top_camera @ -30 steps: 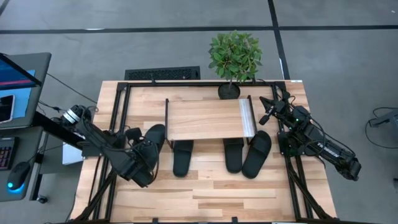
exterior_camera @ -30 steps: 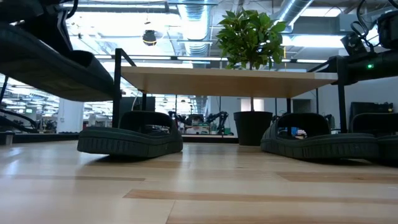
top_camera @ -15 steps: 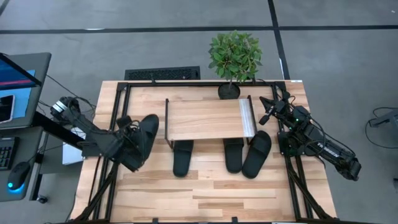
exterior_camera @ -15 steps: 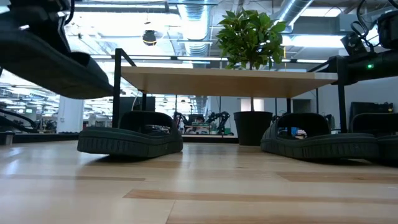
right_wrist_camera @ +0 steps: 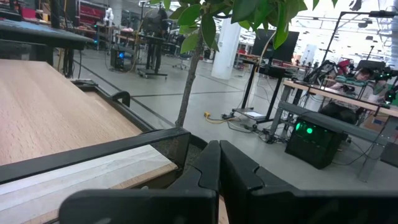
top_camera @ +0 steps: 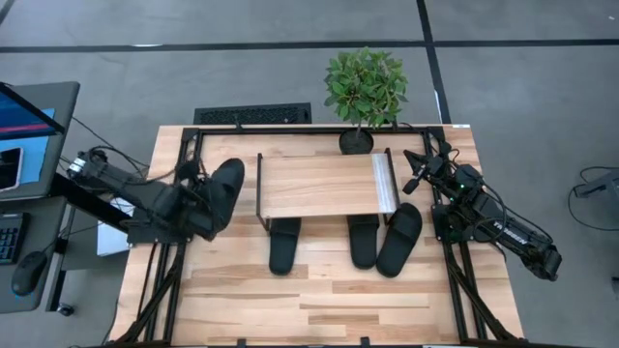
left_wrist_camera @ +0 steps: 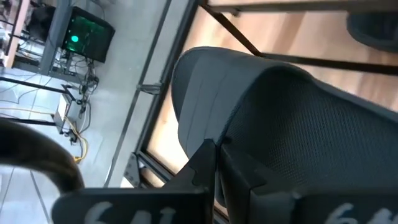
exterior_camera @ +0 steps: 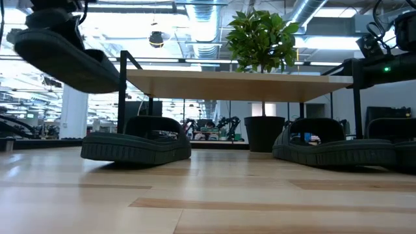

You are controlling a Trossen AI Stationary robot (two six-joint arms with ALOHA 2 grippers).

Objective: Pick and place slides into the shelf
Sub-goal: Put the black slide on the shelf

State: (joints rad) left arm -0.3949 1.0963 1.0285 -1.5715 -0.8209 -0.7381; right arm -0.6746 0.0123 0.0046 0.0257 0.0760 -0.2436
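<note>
My left gripper is shut on one black slide and holds it in the air left of the shelf; the low view shows this slide tilted at about the height of the shelf board. Two slides lie under the shelf with their near ends sticking out. A third slide rests flat on the table, slanted, by the shelf's right near corner. My right gripper is shut and waits beside the shelf's right end, by the pale strip. My left gripper holds the slide by its left side, coming at it from the table's left and near side. The slide itself hides the exact place of the pinch. It is lifted clear of the table and tilted, its free end pointing toward the far edge.
A potted plant stands at the table's far edge behind the shelf. Black frame rails run along the table's left and right sides. A keyboard lies beyond the far edge. Bare tabletop lies near the front.
My left gripper has carried the slide up and toward the table's far and left edge, turning as it went. The slide has stayed lifted and now sits higher, beside the shelf's left end. The right arm and the other slides have kept still.
</note>
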